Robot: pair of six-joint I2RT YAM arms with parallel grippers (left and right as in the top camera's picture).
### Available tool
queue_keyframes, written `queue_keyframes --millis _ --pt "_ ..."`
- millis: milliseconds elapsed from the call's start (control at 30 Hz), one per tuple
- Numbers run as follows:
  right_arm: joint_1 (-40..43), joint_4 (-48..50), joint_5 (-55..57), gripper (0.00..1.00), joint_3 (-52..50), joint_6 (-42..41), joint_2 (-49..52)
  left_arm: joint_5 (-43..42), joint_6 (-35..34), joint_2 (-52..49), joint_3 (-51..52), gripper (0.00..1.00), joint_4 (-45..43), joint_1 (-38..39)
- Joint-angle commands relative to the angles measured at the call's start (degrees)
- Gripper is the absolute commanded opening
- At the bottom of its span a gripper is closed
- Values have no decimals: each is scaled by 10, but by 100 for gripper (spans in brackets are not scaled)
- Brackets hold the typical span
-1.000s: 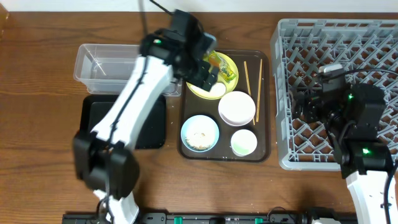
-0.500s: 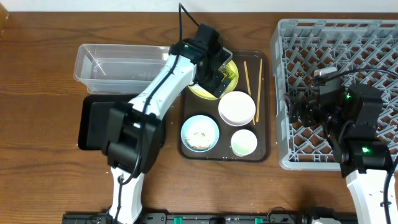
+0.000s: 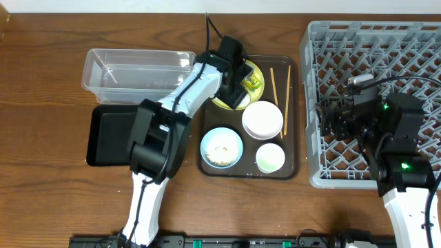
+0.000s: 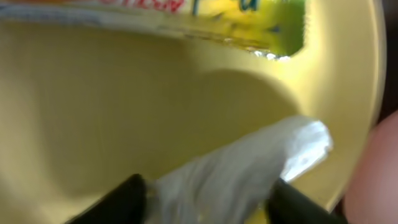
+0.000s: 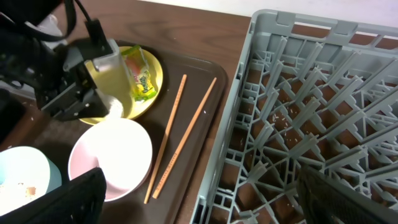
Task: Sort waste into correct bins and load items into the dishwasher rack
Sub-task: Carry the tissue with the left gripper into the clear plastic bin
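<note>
My left gripper point(image 3: 239, 96) is down on the round yellow plate point(image 3: 216, 102), at the back of the brown tray. In the left wrist view its two black fingers are closing around the white paper scrap point(image 4: 249, 162), which lies on the plate point(image 4: 124, 106). The green-and-orange wrapper point(image 3: 253, 83) lies just beyond it on the plate. My right gripper point(image 3: 331, 120) is open and empty above the left edge of the grey dishwasher rack point(image 3: 413, 48).
The brown tray point(image 3: 293, 169) also holds a white bowl point(image 3: 262, 119), a light blue bowl with crumbs point(image 3: 221, 147), a small white cup point(image 3: 270, 158) and two chopsticks point(image 3: 273, 86). A clear tub point(image 3: 131, 69) and a black tray point(image 3: 110, 134) stand to the left.
My left gripper has moved down onto the yellow plate, and its fingers now flank the paper scrap. My right gripper has shifted slightly left.
</note>
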State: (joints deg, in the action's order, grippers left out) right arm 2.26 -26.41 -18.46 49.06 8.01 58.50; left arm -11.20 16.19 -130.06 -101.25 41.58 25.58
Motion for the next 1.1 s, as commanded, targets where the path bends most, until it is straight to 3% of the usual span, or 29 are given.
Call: queue_keyframes --millis 0,167,267,533,733,800,933,967,1000,1067 --pt "-11 -2 -6 95 11 4 -1 5 7 -10 -10 44 -4 -3" --pt "-11 -2 -4 95 11 4 -1 6 -2 16 -16 21 -14 -3" --pt "-11 -2 -4 94 11 4 -1 6 -36 54 -34 13 -7 -6" --pt "-11 -1 -4 94 11 4 -1 6 -74 189 -50 11 46 -67" --pt "-11 -1 -5 94 11 4 -1 8 -2 193 -43 11 116 -175" --pt "-11 -1 -5 94 11 4 -1 8 25 181 -33 17 120 -208" --pt "-11 -1 -5 93 11 4 -1 5 48 144 -21 39 120 -256" --pt "-11 -1 -5 94 11 4 -1 -1 48 136 -21 48 120 -263" --pt "-11 0 -5 94 11 4 -1 -3 48 130 -21 64 120 -268" --pt "-11 0 -5 94 11 4 -1 -3 48 129 -22 72 120 -269"
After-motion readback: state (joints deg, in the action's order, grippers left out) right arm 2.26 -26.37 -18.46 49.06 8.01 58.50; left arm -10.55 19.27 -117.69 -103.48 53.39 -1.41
